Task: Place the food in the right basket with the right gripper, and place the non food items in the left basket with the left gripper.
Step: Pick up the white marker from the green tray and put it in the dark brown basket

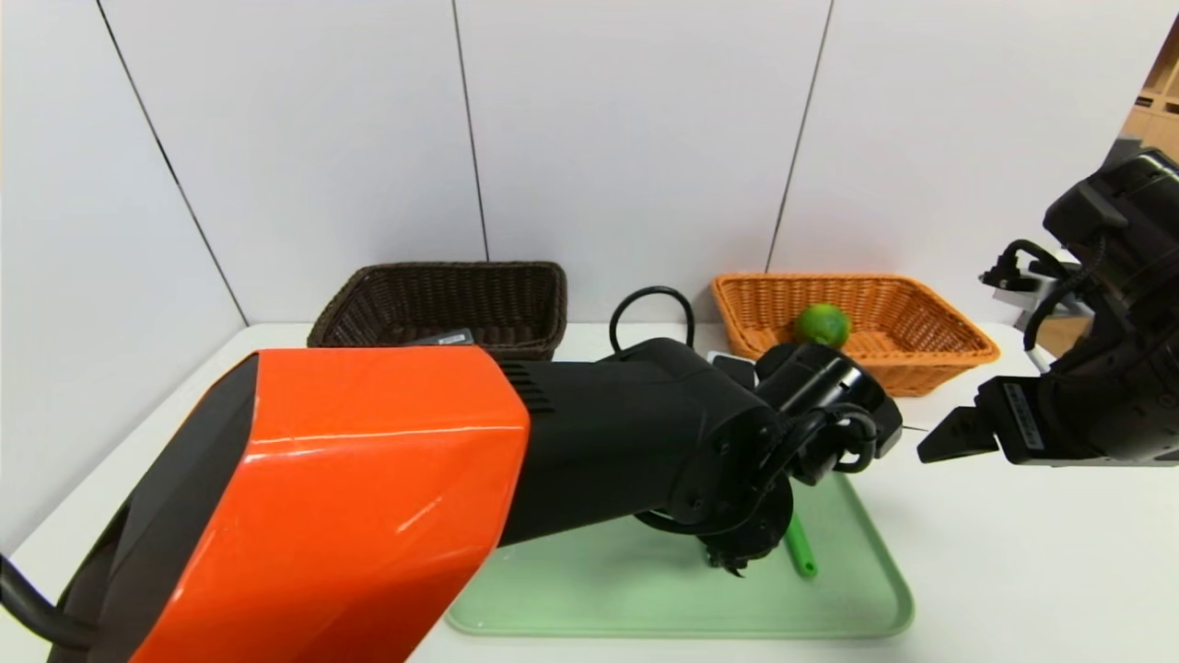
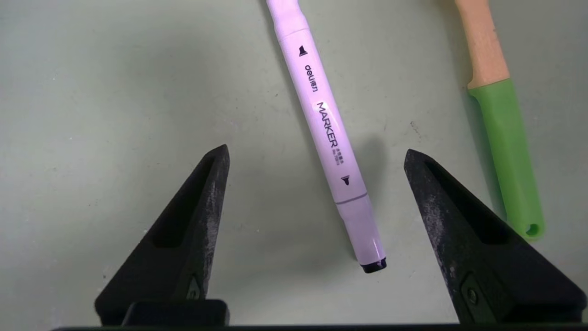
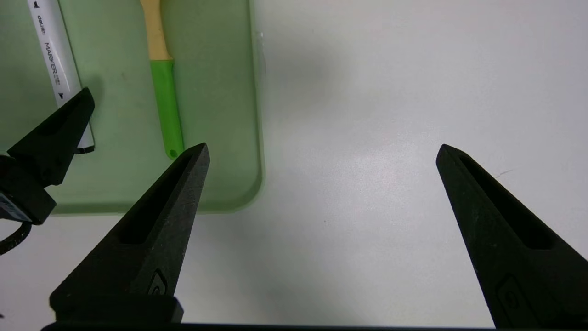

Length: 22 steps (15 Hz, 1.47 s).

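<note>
The lime [image 1: 822,324] is round, green and shiny, and it sits inside the right basket [image 1: 930,354], a woven orange-tan basket with sides that lean outward. That basket stands at about 1 o'clock on the white bench [image 1: 1013,552]. The left basket [image 1: 442,308] is woven too, dark brown and almost black, and it stands at about 11 o'clock. A flat dark grey case [image 1: 444,338] peeks out of it, mostly hidden behind the arm.

A smooth pale green tray [image 1: 866,608] with round corners lies at 6 o'clock. On it lies the marker [image 2: 328,133], a long white stick with a black tip and black letters. Just beside it, not touching, lies the spoon handle [image 2: 505,147], yellow above and bright green below, with a small hole at the end.

The left pincer [image 2: 317,154] hangs over the tray with its two black pointed fingers spread apart, one on each side of the marker, holding nothing. The fat orange and black arm blocks much of the tray in the head view.

The right pincer [image 3: 321,151] hangs over the bare bench at 3 o'clock, just past the tray's edge, fingers wide apart and empty
</note>
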Available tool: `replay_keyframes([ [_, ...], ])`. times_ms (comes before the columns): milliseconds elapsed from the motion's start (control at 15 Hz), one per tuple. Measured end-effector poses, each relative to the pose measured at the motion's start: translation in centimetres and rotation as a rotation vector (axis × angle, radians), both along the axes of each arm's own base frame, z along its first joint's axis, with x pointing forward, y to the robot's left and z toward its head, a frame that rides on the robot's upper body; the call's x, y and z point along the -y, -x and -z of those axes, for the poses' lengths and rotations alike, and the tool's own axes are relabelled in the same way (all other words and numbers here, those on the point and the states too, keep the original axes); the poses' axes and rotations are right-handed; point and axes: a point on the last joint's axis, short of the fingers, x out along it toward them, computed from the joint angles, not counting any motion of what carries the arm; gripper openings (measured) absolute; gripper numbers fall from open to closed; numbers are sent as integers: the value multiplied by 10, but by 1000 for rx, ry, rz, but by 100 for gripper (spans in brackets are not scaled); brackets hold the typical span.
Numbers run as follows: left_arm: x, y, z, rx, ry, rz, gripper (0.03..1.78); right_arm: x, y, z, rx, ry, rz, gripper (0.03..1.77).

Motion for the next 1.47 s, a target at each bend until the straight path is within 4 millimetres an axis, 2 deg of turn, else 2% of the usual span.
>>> replay_keyframes([
  [267, 0, -4, 4, -2, 2, -9, 149, -1, 2, 1, -5, 1, -5, 170],
  [667, -2, -10, 9, -9, -5, -30, 161, -5, 3, 1, -1, -3, -9, 170],
  [1467, -7, -19, 13, -27, 11, -85, 168, -9, 4, -3, 13, -4, -30, 170],
])
